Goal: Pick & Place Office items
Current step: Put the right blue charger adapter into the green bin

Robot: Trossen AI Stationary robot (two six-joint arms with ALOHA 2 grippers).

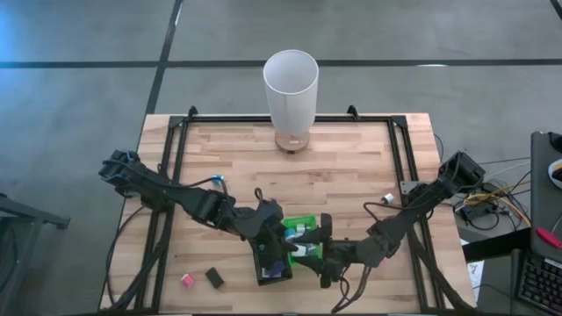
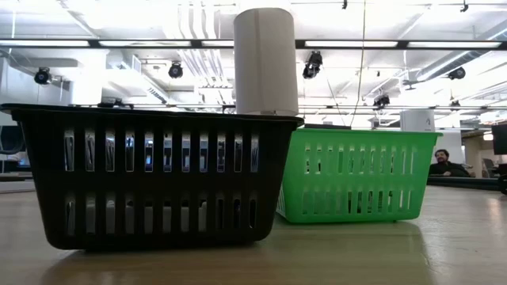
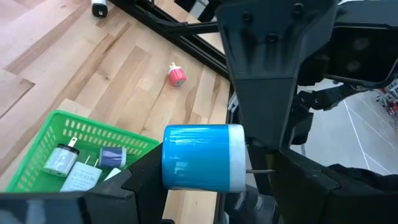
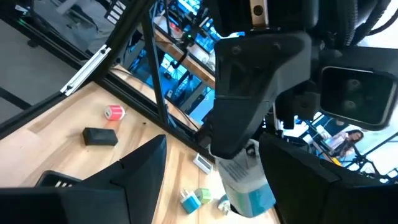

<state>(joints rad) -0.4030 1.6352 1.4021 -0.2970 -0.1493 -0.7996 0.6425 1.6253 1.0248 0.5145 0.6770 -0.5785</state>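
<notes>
Holding a blue block (image 3: 202, 157) in the left gripper (image 3: 205, 177) above the green bin (image 1: 303, 221), close to the right gripper (image 4: 214, 177), open and empty. Mid-handover, by the look. Next: close the right gripper on the block, then let go with the left

1. A blue block with a white end (image 3: 202, 157) is held lying on its side above the trays.
2. A pink block (image 1: 186, 280) and a black block (image 1: 214, 278) lie near the table's front-left corner.
3. A white piece (image 1: 387, 198) lies near the right edge.
</notes>
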